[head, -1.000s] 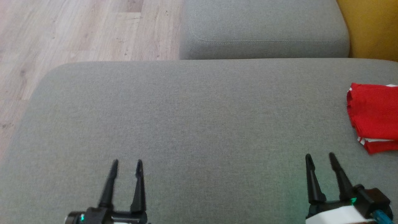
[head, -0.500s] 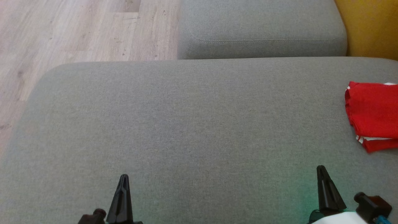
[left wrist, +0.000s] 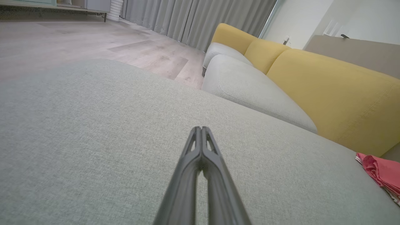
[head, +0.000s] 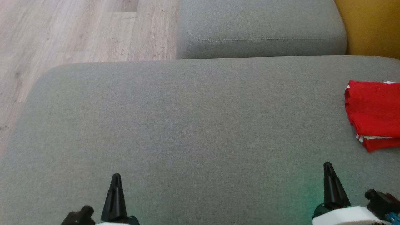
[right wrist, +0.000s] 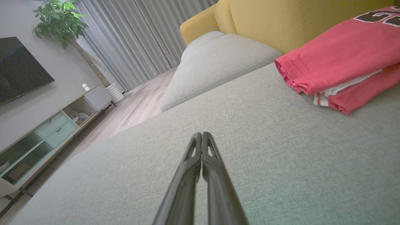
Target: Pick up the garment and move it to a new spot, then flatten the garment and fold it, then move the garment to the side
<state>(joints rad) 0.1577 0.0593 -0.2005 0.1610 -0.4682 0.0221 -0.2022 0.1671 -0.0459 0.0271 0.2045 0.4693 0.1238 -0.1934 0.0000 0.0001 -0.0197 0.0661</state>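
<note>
The garment (head: 375, 115) lies folded at the right end of the grey cushion (head: 187, 118). It is red, with a white striped layer peeping out at its near edge, and the right wrist view shows its layers stacked fairly evenly. From that, the folding and the move to the side look done, so this reads as the close of the last step. The left tool (head: 116, 175) sits at the near left with its jaws pressed together on nothing. The right tool (head: 327, 164) sits at the near right, likewise closed and empty, and the garment lies farther off to its right, well apart from it. The next move probably calls for little. Only if the stack needs squaring would the right tool have to open and reach far and right. As for containers, the cabinet (right wrist: 47, 137) by the wall has open compartments, their contents too small to tell.
</note>
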